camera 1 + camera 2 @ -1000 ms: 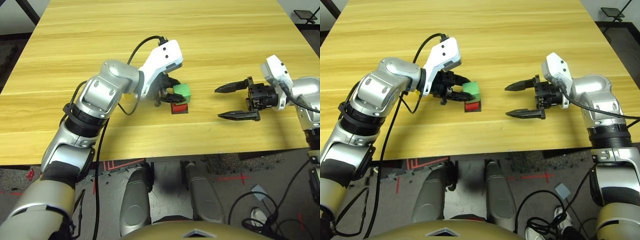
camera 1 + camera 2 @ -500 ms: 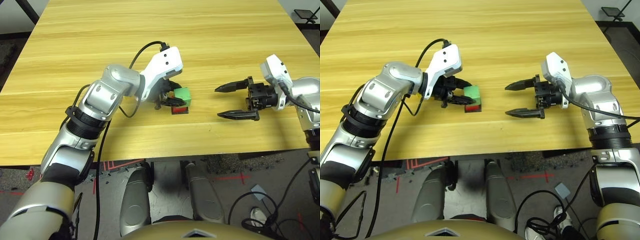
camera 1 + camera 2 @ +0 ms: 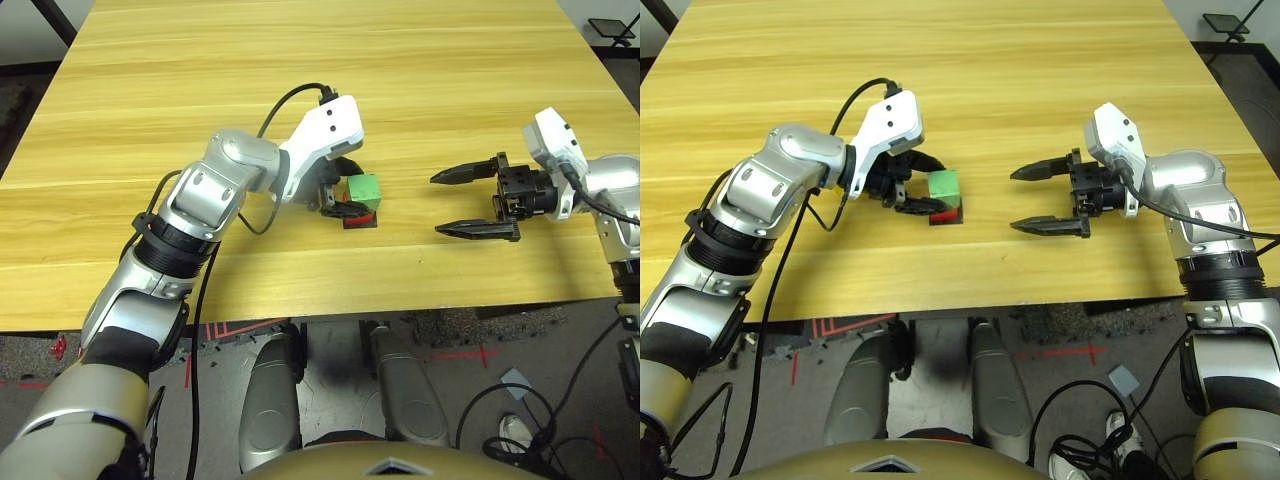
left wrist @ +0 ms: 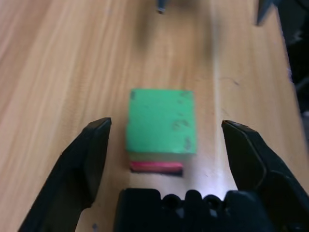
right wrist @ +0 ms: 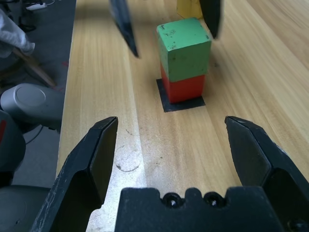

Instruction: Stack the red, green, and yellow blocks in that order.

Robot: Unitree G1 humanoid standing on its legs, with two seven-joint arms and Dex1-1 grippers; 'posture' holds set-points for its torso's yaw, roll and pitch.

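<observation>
**Green block on red, yellow one left to place**

Wooden table (image 3: 450, 100) took up most of the scene, with dark floor around it. Near the middle, the red block (image 5: 183, 87) stood on a flat black patch (image 5: 166, 101), and the green block (image 3: 364, 189) sat on top of it, turned a little against the red one. The left gripper (image 4: 166, 145) had its fingers spread wide on both sides of the green block, not touching it. The right gripper (image 3: 1050, 200) was also wide open and held nothing, well apart to the right of the stack. The yellow block (image 5: 189, 7) stood on the table just beyond the stack, on its left side, close to the left gripper.

I judged that the risk was in pulling the left gripper away: a finger could brush the green block and push it off, because it was not square on the red one. Reaching for the yellow block so near could also knock the stack.

No container was on the table.
</observation>
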